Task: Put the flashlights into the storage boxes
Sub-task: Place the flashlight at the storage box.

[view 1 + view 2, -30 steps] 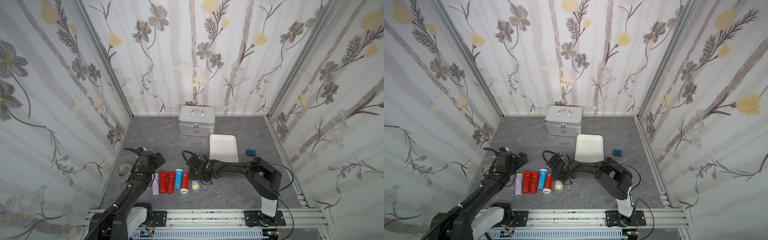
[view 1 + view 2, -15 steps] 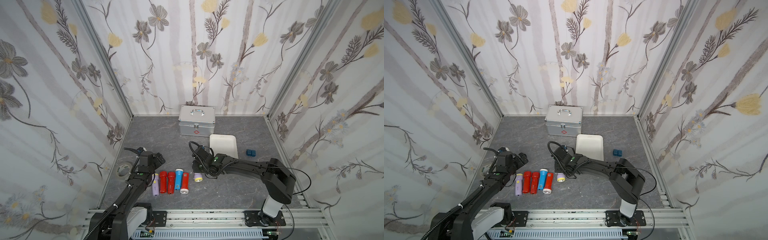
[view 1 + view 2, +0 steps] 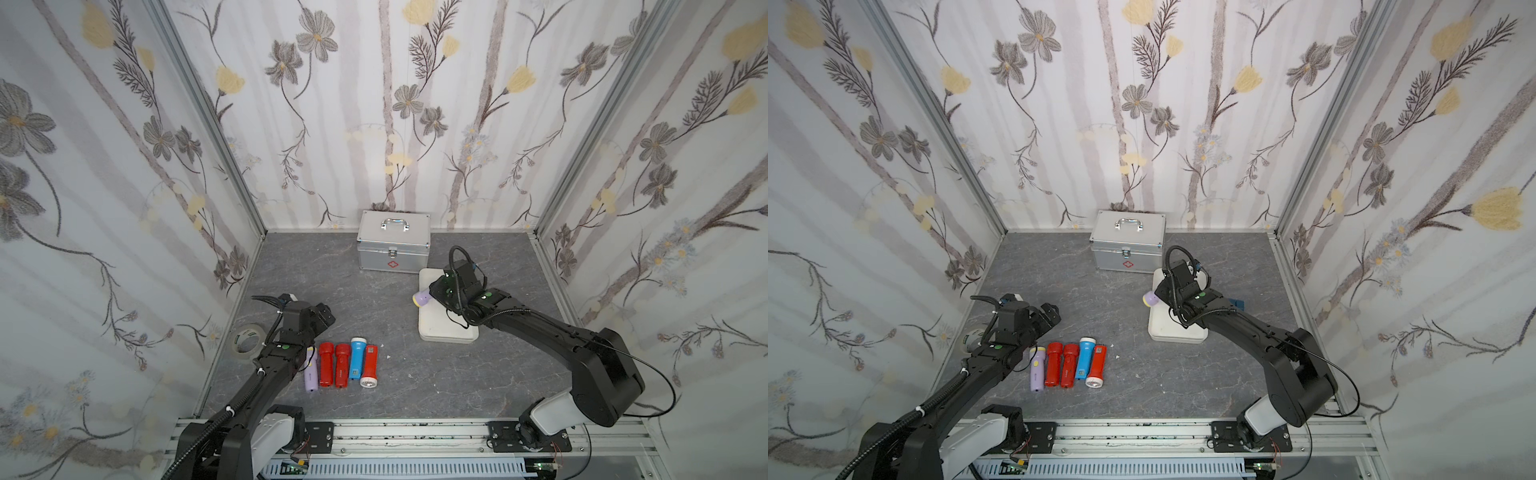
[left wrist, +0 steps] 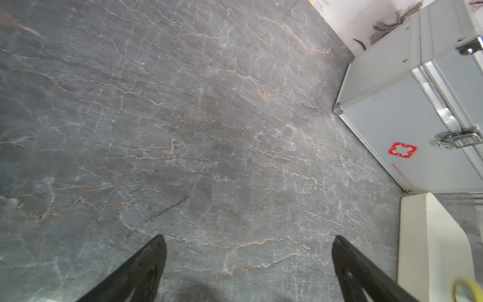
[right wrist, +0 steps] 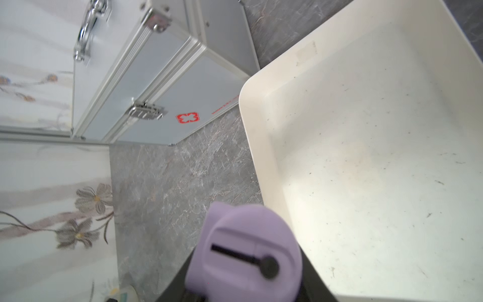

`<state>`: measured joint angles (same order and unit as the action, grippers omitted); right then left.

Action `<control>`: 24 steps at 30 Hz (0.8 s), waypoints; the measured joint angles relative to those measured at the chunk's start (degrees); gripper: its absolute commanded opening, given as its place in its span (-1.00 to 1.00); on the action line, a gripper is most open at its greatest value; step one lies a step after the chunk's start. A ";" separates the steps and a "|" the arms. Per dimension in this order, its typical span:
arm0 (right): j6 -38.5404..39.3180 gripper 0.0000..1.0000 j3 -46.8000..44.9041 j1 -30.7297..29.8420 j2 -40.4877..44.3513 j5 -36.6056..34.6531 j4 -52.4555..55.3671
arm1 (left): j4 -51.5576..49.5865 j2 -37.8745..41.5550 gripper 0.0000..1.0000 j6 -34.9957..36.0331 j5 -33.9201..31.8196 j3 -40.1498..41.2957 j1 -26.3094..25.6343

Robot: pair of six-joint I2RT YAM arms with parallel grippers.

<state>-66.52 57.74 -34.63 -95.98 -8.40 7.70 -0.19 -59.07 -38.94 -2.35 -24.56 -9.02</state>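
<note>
Right gripper [image 3: 435,292] pinches lilac flashlight [image 3: 421,298] over white tray [image 3: 440,328] edge (head pokes out past rim). Left gripper [image 4: 248,243] jaws spread wide above grey table [image 4: 209,117], near row of five flashlights [image 3: 341,365].

in both top views the fingers of the right gripper [image 3: 433,294] are hidden under its own body, and the held lilac flashlight [image 3: 421,298] shows one end only. in the right wrist view that flashlight is blurred, runs off the edge and covers most of the fingers; the white tray [image 5: 261,146] and the silver case [image 5: 167,86] are cut off too. in the left wrist view the left gripper [image 4: 248,236] shows only the front of its fingers [image 4: 141,269], and a yellow curve [image 4: 466,289] is too cropped to name. the left arm [image 3: 266,374] covers part of the second lilac flashlight [image 3: 311,371]; in a top view the small blue block [image 3: 1237,304] peeks from behind the right arm [image 3: 1246,328].
</note>
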 measured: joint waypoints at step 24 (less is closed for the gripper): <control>-32.41 -0.24 -1.49 5.05 -15.32 -3.26 -16.55 | -0.17 0.57 1.00 -1.53 1.09 -1.44 -2.19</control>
<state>-98.94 56.25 -29.58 -111.31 -11.66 -8.84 -0.36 -58.50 -40.47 -1.26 -26.00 -11.20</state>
